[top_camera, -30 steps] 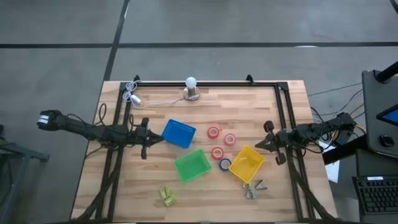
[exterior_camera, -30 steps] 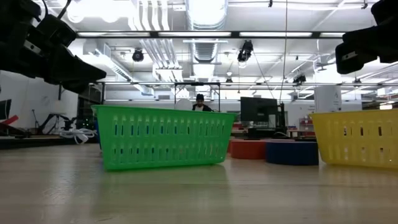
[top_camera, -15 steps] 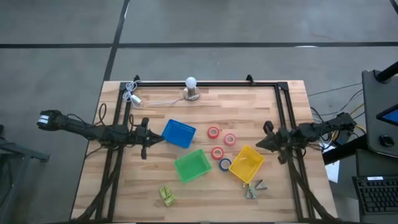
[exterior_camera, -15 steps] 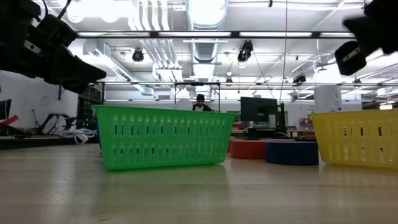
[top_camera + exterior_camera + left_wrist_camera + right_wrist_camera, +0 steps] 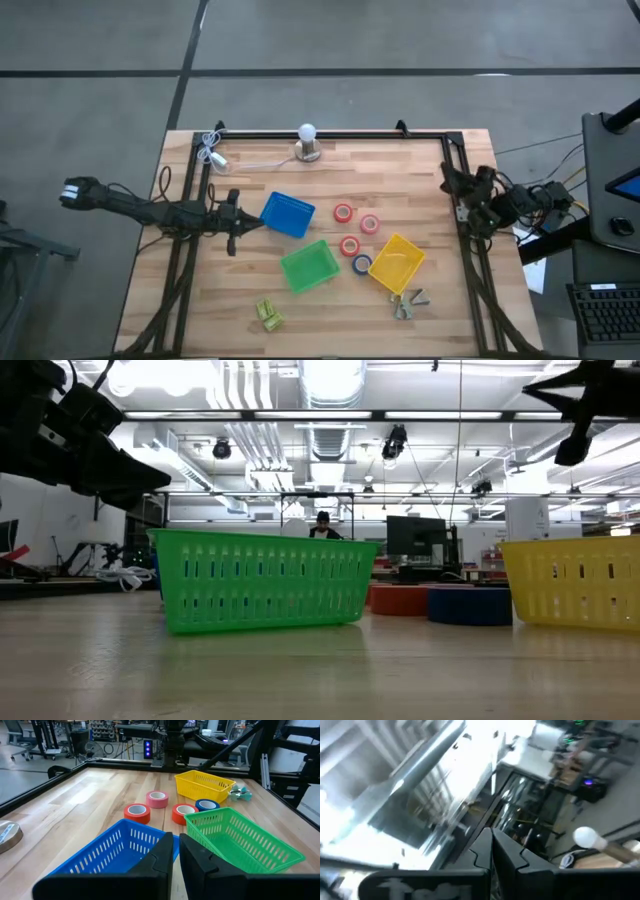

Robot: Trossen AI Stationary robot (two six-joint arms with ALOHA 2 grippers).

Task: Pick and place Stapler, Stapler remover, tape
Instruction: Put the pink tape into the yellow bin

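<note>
Both arms are hanging above the table, nothing gripped yet.

The left gripper (image 5: 175,851) is hovering with fingers pressed together just left of the blue bin (image 5: 288,214); beyond it are lying the tape rolls (image 5: 344,212), smooth small rings with pale centres. The right gripper (image 5: 491,851), also pressed together, is pointing up and away from the table, well apart from the staple remover (image 5: 405,306) beside the yellow bin (image 5: 397,263). I judge a low approach could catch a ribbed plastic bin wall and push it.
</note>
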